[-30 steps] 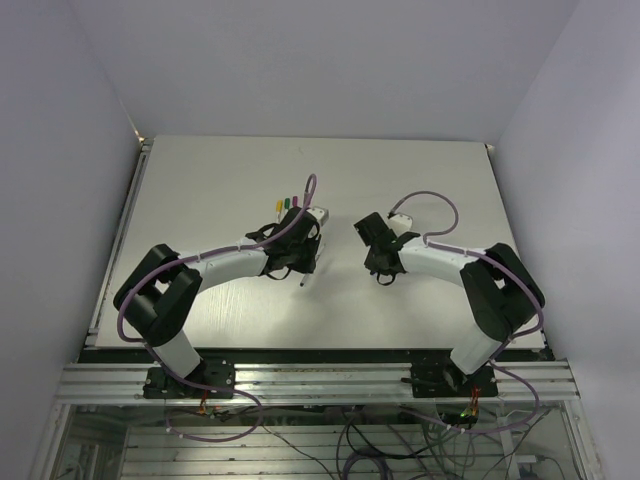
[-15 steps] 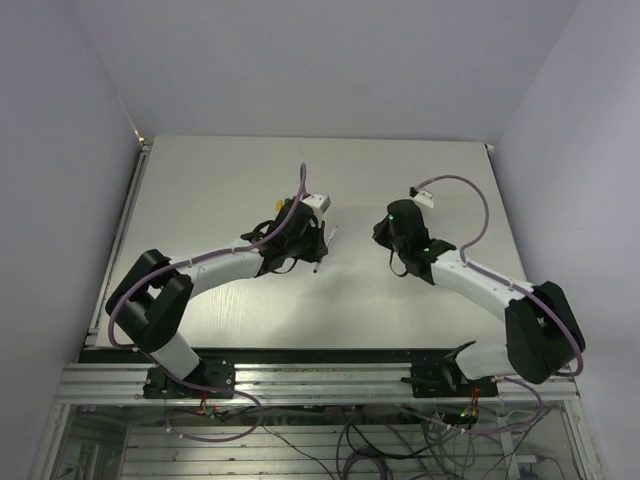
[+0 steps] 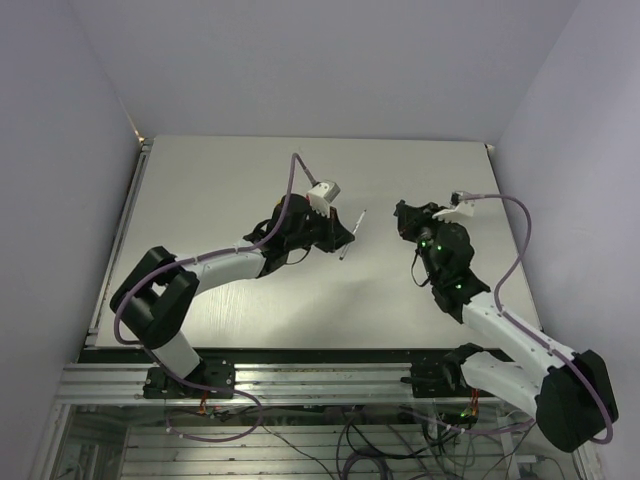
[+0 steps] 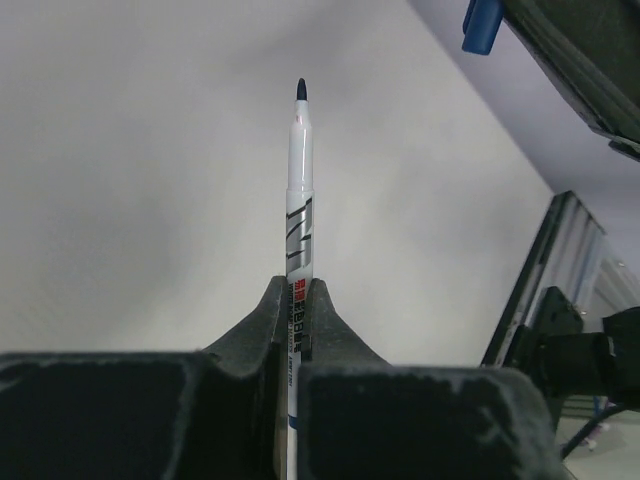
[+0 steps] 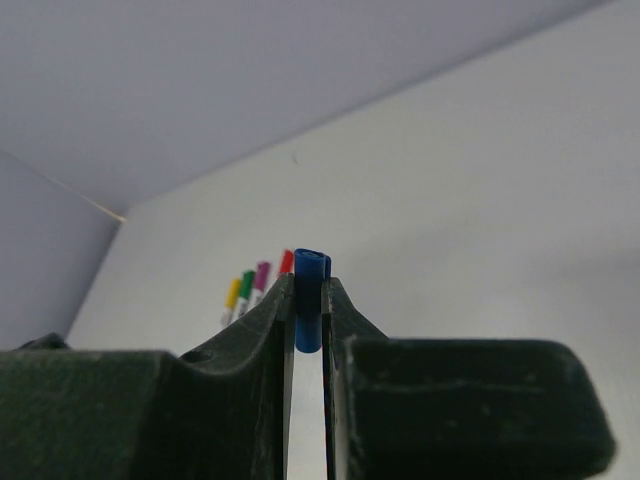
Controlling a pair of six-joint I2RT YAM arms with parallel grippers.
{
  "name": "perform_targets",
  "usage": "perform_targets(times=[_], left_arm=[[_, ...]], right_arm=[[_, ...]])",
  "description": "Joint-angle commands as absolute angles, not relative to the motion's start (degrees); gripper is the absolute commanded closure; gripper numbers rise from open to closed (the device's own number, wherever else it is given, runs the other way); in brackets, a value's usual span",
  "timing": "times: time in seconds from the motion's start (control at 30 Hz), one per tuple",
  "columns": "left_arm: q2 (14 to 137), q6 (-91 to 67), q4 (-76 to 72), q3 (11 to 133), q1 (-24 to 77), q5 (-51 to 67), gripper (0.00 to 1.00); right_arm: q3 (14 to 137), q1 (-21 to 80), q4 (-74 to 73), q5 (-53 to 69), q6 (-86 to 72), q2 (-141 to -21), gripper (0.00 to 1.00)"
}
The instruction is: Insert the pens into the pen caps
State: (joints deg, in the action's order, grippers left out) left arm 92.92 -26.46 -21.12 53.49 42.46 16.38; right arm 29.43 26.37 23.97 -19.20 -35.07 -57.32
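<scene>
The pen (image 4: 299, 190) is clamped low on its barrel by the left gripper (image 4: 298, 290), with most of its length and its dark tip standing straight out beyond the fingers. The blue cap (image 5: 311, 262) is pinched upright in the right gripper (image 5: 307, 300), its top just proud of the fingertips. Over the last second both arms have been swung away from the table (image 3: 220, 180). The pen, previously held roughly level under the left wrist, has been raised and turned so that its tip is aimed across the gap toward the right gripper, which has been drawn back and outward. From the left gripper the cap is now seen ahead, high and off to the right of the tip, so the two are well apart and not yet lined up. Mating is judged to be the step in hand, with alignment still to be made. Beyond the right gripper, to its left, a row of four coloured pen ends (image 5: 258, 280) is seen lying on the table (yellow, green, purple, red), so this pair is probably the last.
</scene>
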Motion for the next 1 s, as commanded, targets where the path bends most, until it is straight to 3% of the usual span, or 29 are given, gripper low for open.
perform_targets(times=[0.0, 0.4, 0.97], left_arm=[[93.70, -28.12, -31.55, 53.61, 42.58, 23.61, 0.93], [87.70, -23.46, -29.88, 53.86, 47.96, 17.46, 0.93], [84.81, -20.40, -32.77, 49.97, 49.59, 11.96, 0.93]], right_arm=[[26.11, 25.85, 37.92, -16.61, -29.93, -54.07, 1.00], [22.91, 25.66, 59.35, -6.32, -30.61, -57.43, 1.00], [22.86, 25.69, 55.49, -4.21, -35.21, -55.49, 1.00]])
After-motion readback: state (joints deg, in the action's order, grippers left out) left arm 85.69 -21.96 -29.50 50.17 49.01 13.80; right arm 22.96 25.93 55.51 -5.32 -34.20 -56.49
